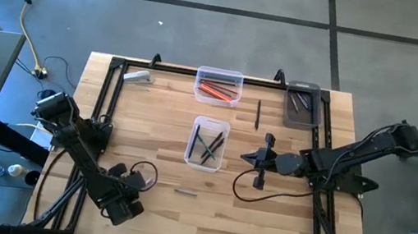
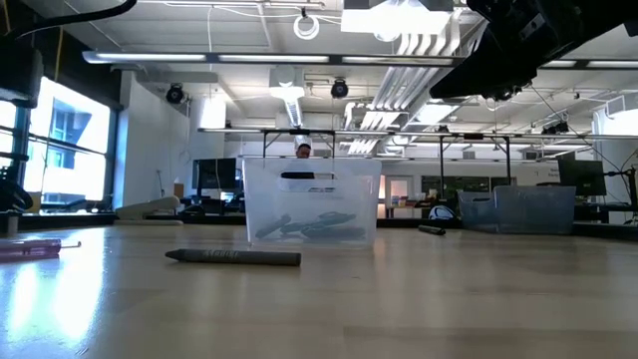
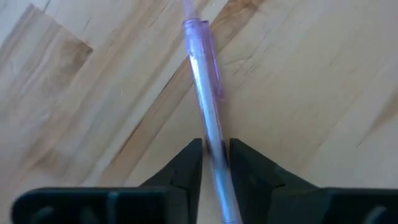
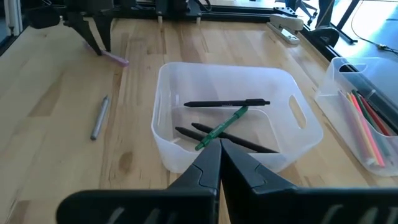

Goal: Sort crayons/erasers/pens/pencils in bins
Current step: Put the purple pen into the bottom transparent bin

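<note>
Closest in, my own two dark fingers [image 3: 186, 171] stand either side of a clear purple pen [image 3: 204, 74]. I am the left gripper [image 3: 216, 152], down at the near left of the table [image 1: 275, 227]. My jaws are drawn in to a narrow gap, with neither tip yet against the barrel. The pen lies flat on the wood, and most of its length runs out ahead of me.

I judge the step in hand to be the pick. The grip will sit low on the barrel rather than at its middle, so the long free end may droop or swing. I want a firm squeeze and then a straight, slow lift before any sideways move.

The pen bin [image 1: 211, 121] is the clear middle one, to my far right, with dark pens and a green one inside. Beyond it are the far clear bin [image 1: 221, 72] of red and orange sticks and the dark grey bin [image 1: 305, 87] at the far right. A grey crayon [image 1: 186, 191] lies loose on my way, so I should carry high over it. The right gripper [image 4: 219, 149] hangs shut just right of the pen bin, and I should approach from the left.
</note>
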